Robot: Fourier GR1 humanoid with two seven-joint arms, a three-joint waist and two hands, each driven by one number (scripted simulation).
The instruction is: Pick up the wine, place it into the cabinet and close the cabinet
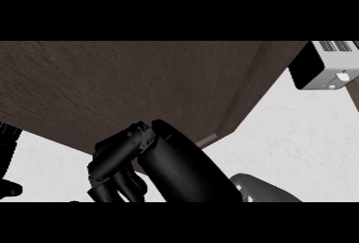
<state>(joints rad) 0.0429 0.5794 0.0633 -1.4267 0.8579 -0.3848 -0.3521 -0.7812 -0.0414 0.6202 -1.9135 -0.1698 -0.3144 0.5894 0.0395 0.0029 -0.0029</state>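
With your empty right hand (pixel 116 163), push the open door of the dark brown wooden cabinet (pixel 126 85) shut.

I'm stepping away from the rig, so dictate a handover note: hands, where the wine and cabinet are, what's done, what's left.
Right hand: fingers curled but empty, at the cabinet door.
Left hand: only a sliver shows at the view's left edge, holding nothing visible.
Cabinet: its brown panel fills the upper left, just beyond the empty right hand.
Done: the wine is picked up and brought to the cabinet.
Left: close the cabinet. Whether the wine is already past the opening cannot be told.
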